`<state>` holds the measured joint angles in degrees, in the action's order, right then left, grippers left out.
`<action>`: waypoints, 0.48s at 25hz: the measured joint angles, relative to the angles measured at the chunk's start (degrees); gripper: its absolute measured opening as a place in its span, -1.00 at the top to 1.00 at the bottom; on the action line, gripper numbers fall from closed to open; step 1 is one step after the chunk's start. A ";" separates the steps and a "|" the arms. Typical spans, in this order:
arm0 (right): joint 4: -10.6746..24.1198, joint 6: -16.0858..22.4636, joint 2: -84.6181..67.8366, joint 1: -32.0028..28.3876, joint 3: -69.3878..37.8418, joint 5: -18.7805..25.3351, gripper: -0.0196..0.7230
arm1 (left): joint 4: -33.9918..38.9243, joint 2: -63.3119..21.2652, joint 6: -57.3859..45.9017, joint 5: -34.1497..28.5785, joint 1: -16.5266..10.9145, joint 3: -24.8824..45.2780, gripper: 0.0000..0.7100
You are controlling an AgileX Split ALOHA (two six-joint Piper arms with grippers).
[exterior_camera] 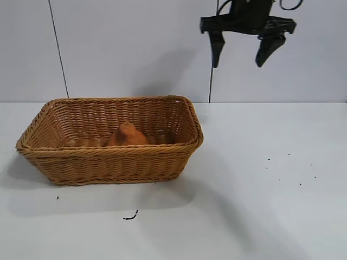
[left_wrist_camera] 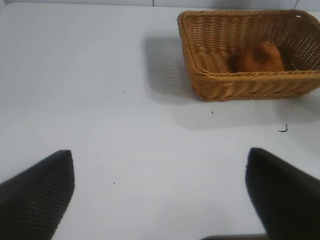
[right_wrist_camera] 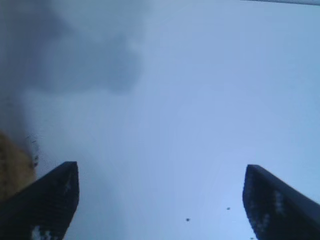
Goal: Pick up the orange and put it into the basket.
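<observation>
The dull-orange orange (exterior_camera: 127, 135) lies inside the tan wicker basket (exterior_camera: 114, 162) at the table's left-centre, knobby tip up. Both also show in the left wrist view, the orange (left_wrist_camera: 259, 58) within the basket (left_wrist_camera: 240, 82). My right gripper (exterior_camera: 243, 58) hangs high above the table, up and to the right of the basket, open and empty; its fingers (right_wrist_camera: 47, 200) frame bare table, with a sliver of the basket (right_wrist_camera: 12, 170) at the edge. My left gripper (left_wrist_camera: 160, 170) is open and empty over bare table, far from the basket; it is not in the exterior view.
The white table (exterior_camera: 260, 206) spreads to the right and front of the basket. A small dark squiggle mark (exterior_camera: 130, 216) lies in front of the basket, and a few dark specks (exterior_camera: 287, 170) dot the right side. A pale wall stands behind.
</observation>
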<state>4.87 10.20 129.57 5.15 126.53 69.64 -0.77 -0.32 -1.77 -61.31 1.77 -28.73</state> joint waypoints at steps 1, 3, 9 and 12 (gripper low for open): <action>-0.04 0.00 -0.32 -0.48 -0.79 -0.05 -0.70 | 0.00 0.00 0.00 0.00 0.00 0.00 -0.88; -0.19 -0.53 -1.66 -1.04 -4.00 -0.05 -0.70 | 0.00 0.00 0.00 0.00 0.00 0.00 -0.88; -1.27 -1.52 -9.94 -0.43 -20.15 -0.10 -0.70 | 0.00 0.00 0.00 0.00 0.00 0.00 -0.88; -1.77 -1.57 -16.18 0.25 -30.28 -0.06 -0.70 | 0.00 0.00 0.00 0.00 0.00 0.00 -0.88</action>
<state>3.09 8.64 113.39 5.41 96.25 69.58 -0.77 -0.32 -1.77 -61.31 1.77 -28.73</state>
